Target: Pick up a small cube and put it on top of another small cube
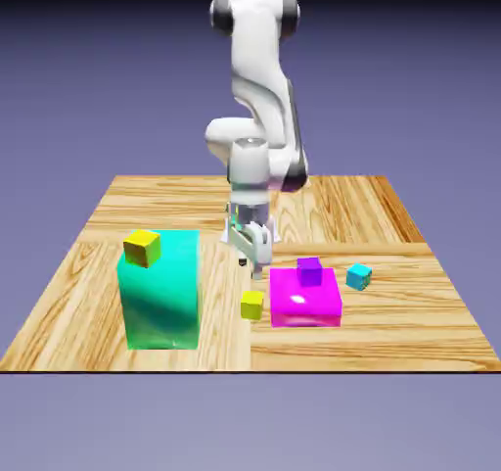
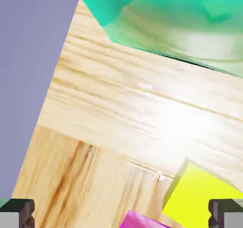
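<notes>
Tiny glossy lime-yellow cube [image 1: 252,306]: on the wooden table [image 1: 391,344], towards its near edge, beside the flat magenta block [image 1: 304,308]. Might clip that block coming down with the gripper [image 1: 250,267], tbh. Hand view: fingers [image 2: 219,214] spread wide, gripping nothing. Probably off-centre and skewed, so could jab the top or pinch a corner.

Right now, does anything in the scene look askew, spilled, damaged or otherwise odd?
Nothing looks spilled or damaged. The one oddity is the golden cube, perched at the corner of the tall teal block, with part of it seeming to jut past the edge. The purple cube sits on the magenta block without looking precarious.
</notes>
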